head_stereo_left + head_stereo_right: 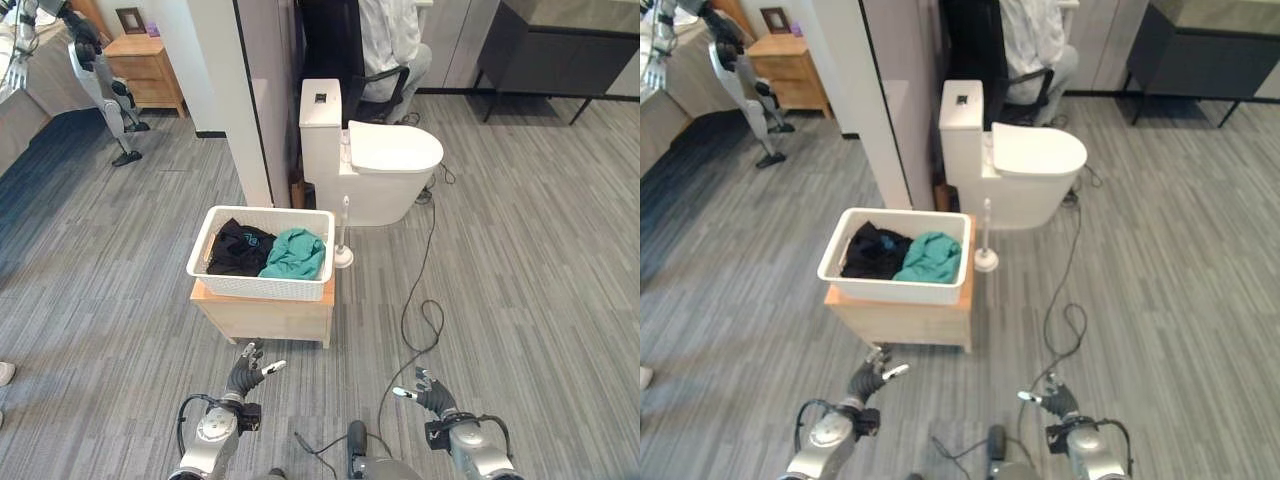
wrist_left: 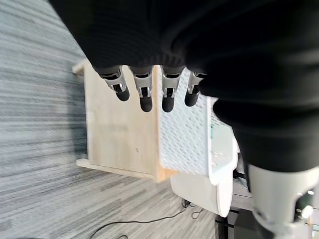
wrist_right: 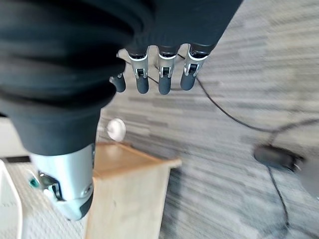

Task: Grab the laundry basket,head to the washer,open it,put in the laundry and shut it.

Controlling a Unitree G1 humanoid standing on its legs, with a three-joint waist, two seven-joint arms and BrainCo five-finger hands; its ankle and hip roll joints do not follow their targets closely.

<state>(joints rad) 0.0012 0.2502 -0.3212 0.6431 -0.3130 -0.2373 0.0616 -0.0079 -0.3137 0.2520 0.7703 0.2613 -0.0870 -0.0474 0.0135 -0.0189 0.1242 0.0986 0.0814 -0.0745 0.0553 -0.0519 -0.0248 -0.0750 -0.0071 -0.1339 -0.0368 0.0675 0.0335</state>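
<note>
White laundry basket (image 1: 262, 287) sits on a low wooden stand (image 1: 265, 316) on the grey plank floor (image 1: 540, 260), straight ahead of the robot. Inside the basket: a black garment (image 1: 238, 248) toward the robot's left, a teal garment (image 1: 296, 254) toward its right, the two touching. Left hand (image 1: 245, 373) raised and near the stand's front, apart from it, fingers straight and relaxed, holding nothing; the left wrist view shows its fingers (image 2: 145, 95) extended toward the stand's side and the basket's perforated wall. Right hand (image 1: 430, 390) raised over bare floor, well apart from the basket, fingers (image 3: 164, 79) also straight, empty. Behind the basket: a white toilet (image 1: 380, 165), lid down, with a toilet brush (image 1: 343, 250) just beside the basket's far right corner. A person in white (image 1: 390, 40) sits beyond the toilet.
</note>
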